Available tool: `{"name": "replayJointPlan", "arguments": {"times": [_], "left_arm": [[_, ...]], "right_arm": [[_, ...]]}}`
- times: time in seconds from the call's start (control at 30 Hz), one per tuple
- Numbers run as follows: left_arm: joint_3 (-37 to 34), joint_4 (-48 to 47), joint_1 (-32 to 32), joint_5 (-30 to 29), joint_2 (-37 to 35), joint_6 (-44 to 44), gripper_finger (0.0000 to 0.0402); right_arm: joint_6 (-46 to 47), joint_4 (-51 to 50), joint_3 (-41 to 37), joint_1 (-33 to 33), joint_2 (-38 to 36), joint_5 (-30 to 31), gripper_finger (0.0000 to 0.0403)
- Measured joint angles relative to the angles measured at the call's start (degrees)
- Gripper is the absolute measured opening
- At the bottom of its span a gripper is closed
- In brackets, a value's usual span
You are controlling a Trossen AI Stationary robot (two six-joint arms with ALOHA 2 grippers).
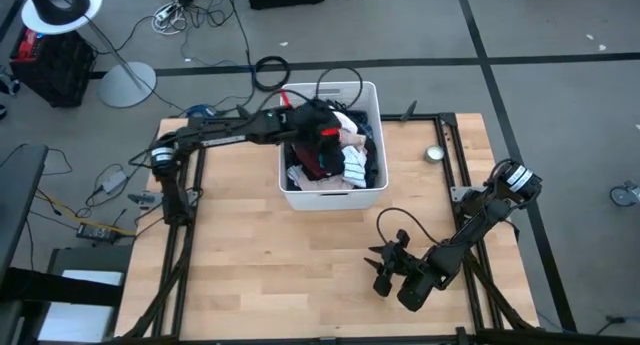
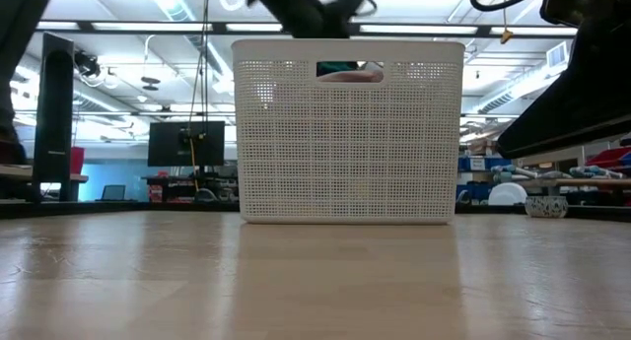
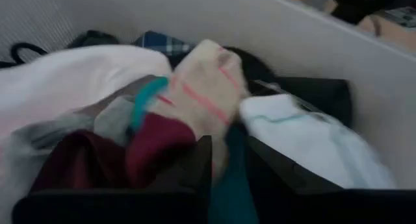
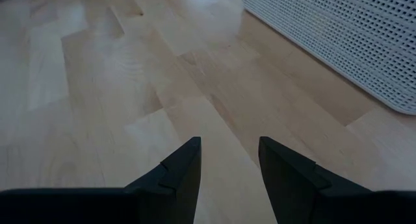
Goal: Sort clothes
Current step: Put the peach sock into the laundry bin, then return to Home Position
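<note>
The clothes [image 3: 195,94] lie heaped in the basket [image 1: 368,93] (maroon, white, striped cream); left gripper [image 3: 227,165] parted among them, right gripper [image 4: 229,160] open above the tabletop [image 4: 97,87].

Wood table [image 1: 250,255]: white basket [image 1: 331,195] at back-centre, small bowl [image 1: 434,154] near rt edge.

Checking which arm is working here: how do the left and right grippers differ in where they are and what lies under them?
The left gripper reaches into the white basket, right over the clothes; the right gripper is out over the bare wooden table, clear of the basket. The left gripper's fingers point at a cream sock with red stripes; nothing lies between the right's. Both have their fingers apart and hold nothing.
</note>
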Motion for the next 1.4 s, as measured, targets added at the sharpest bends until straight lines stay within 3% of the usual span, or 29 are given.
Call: {"name": "replayJointPlan", "arguments": {"times": [0.53,0.73,1.0,1.23,1.4], "left_arm": [[0.13,-12.24,-10.48,-0.20,-13.98,3.06,0.0096],[0.22,-18.27,-13.28,-0.22,-18.05,2.61,0.0096],[-0.21,-29.22,-16.68,-0.57,-23.62,-2.83,0.0096],[-10.26,-20.36,-24.75,-2.57,-31.65,-0.21,0.0096],[-24.43,-9.76,-30.56,-2.77,-39.82,0.02,0.0096]], "right_arm": [[-0.32,0.93,0.00,0.00,0.00,-0.40,0.0155],[-0.67,0.97,0.00,0.00,0.00,-7.99,0.0155],[-15.13,0.08,-0.07,-0.04,0.00,-16.38,0.0155],[-13.79,1.37,-0.07,-0.28,-0.50,-16.60,0.0155],[-8.12,-1.95,-0.04,-0.39,-4.19,-19.77,0.0155]]}}
